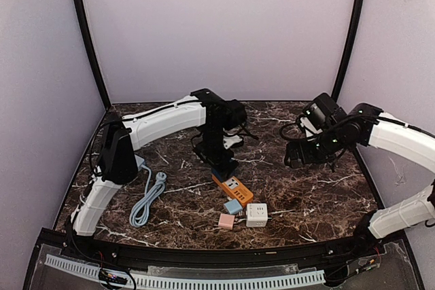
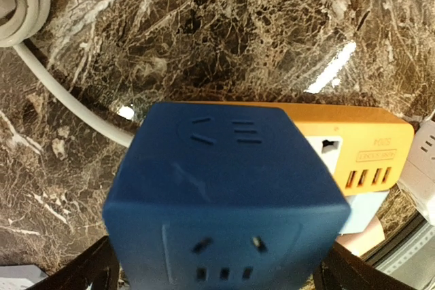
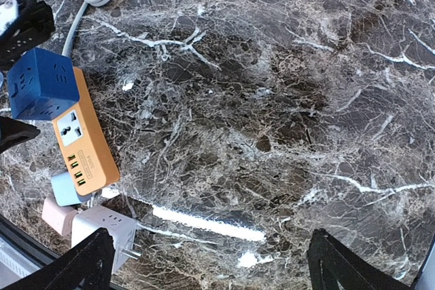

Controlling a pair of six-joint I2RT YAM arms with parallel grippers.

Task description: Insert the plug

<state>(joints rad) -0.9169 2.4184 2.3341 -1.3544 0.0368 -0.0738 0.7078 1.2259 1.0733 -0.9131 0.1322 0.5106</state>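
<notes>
My left gripper (image 1: 223, 166) is open around a dark blue cube adapter (image 2: 224, 195), its black fingers (image 2: 78, 269) on both sides of it. The cube sits over the far end of the orange power strip (image 2: 360, 144), which lies on the marble table (image 1: 306, 195). I cannot tell whether its pins are in the socket. In the right wrist view the blue cube (image 3: 37, 83) rests at the end of the orange strip (image 3: 85, 140). My right gripper (image 1: 299, 156) is open and empty, off to the right above the table; in its own view (image 3: 217, 269) only marble lies between the fingers.
A light blue adapter (image 1: 233, 206), a pink adapter (image 1: 226, 221) and a white cube adapter (image 1: 256, 214) lie by the strip's near end. A coiled pale cable with a plug (image 1: 146, 198) lies at the left. Purple walls enclose the table.
</notes>
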